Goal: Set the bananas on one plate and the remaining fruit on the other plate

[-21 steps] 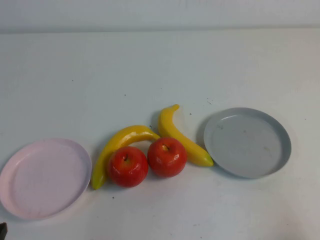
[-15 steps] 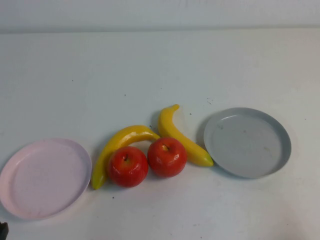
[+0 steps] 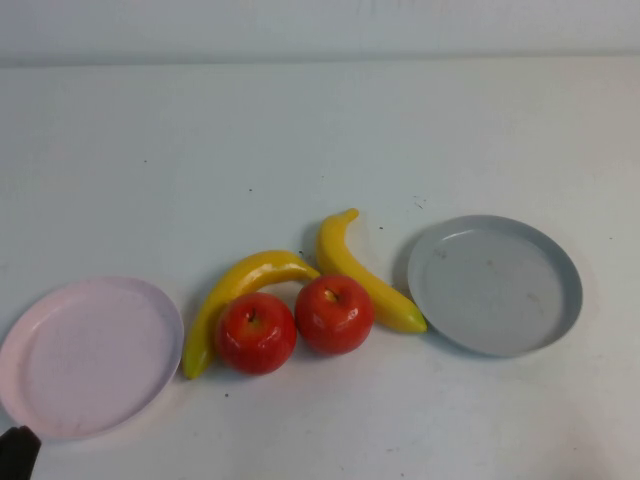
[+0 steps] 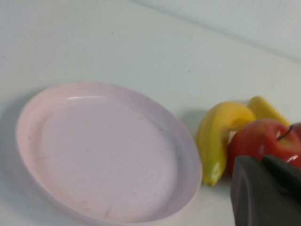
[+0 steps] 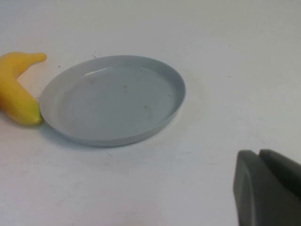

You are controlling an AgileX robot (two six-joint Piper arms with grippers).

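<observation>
Two yellow bananas lie mid-table: the left banana and the right banana. Two red apples sit side by side just in front of them. The pink plate is at the left and the grey plate at the right; both hold nothing. My left gripper shows at the bottom left corner, near the pink plate's front rim. In the left wrist view it is shut and empty, in front of an apple. My right gripper is shut and empty, near the grey plate.
The white table runs back to a pale wall. The left wrist view shows the pink plate and a banana beside it. The right wrist view shows one banana touching the grey plate's rim.
My left gripper has come further into the high view at the bottom left corner. The fruit and the plates have not moved.
</observation>
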